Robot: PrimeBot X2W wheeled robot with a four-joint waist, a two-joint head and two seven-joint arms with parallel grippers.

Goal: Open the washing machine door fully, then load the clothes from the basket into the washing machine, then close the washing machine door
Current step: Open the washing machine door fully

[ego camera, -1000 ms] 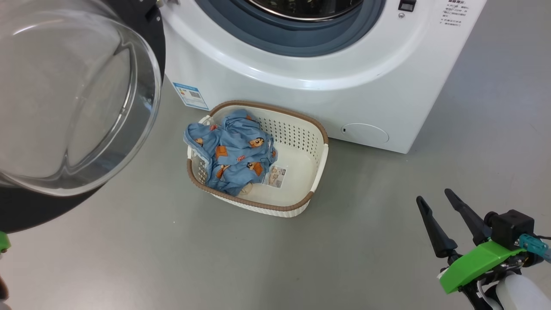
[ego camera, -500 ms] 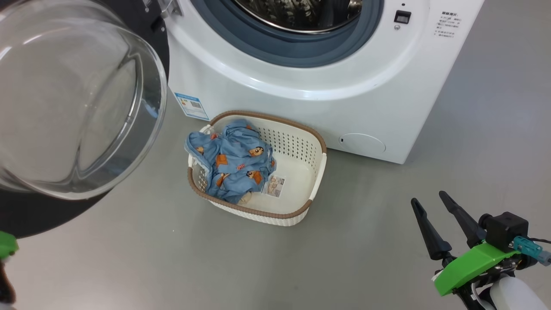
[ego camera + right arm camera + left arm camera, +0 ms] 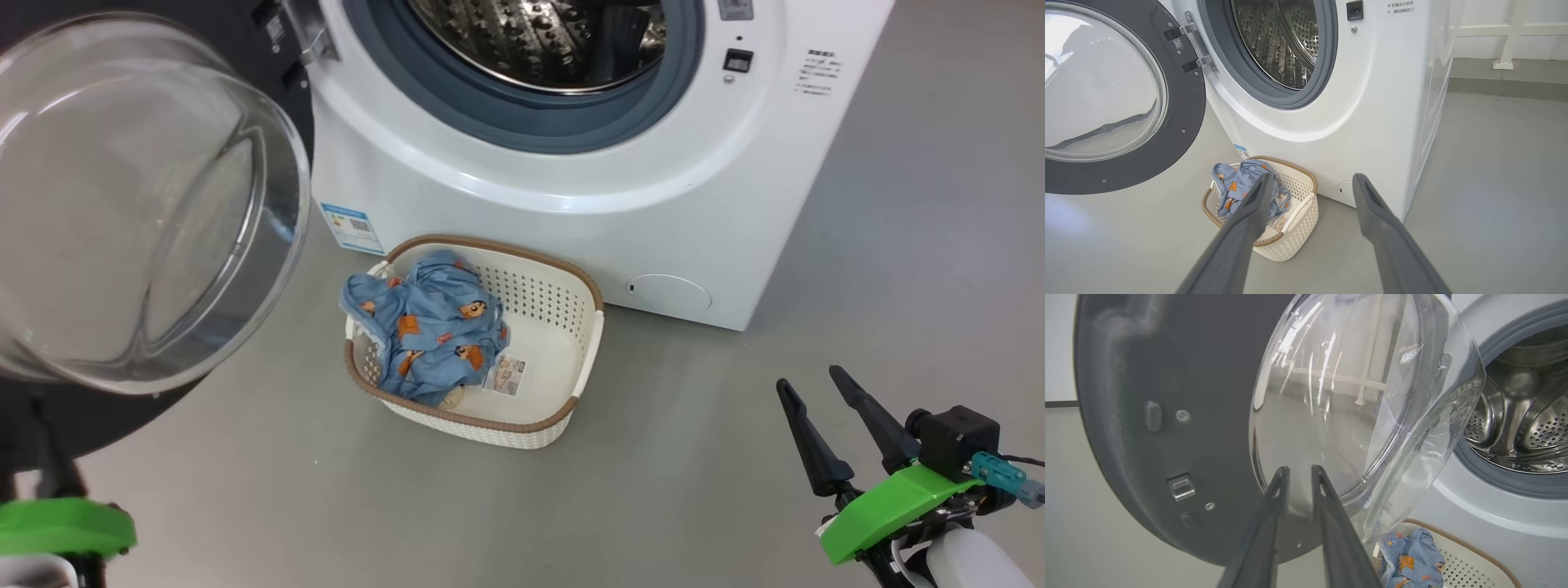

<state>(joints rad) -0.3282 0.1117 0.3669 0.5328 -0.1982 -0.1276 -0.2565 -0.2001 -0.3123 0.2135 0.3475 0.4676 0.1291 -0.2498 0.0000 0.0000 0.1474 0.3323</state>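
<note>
Washing machine door: the washing machine door (image 3: 139,212) stood swung open on its hinges at your left, its clear glass bowl (image 3: 1355,396) bulging towards you inside the black rim.
Washing machine: the white washing machine (image 3: 571,212) stood on the grey floor (image 3: 653,506) with its mouth uncovered. You could see the steel drum (image 3: 539,41) inside the grey gasket (image 3: 522,122).
Basket: the basket (image 3: 549,363) sat on the floor just in front of the machine, below the mouth and near the blue sticker (image 3: 351,227).
Clothes: the clothes (image 3: 424,335) lay bunched in the left half of the basket, one fold draped over its rim. A paper label (image 3: 506,374) lay on the bare part beside them.
Left end effector: your left end effector (image 3: 1299,473) pointed at the lower edge of the glass bowl, fingers a narrow gap apart and gripping nothing. Whether they touched the glass, you could not tell.
Right end effector: your right end effector (image 3: 810,380) hung over bare floor at your lower right, well apart from the basket, fingers spread wide and empty.
</note>
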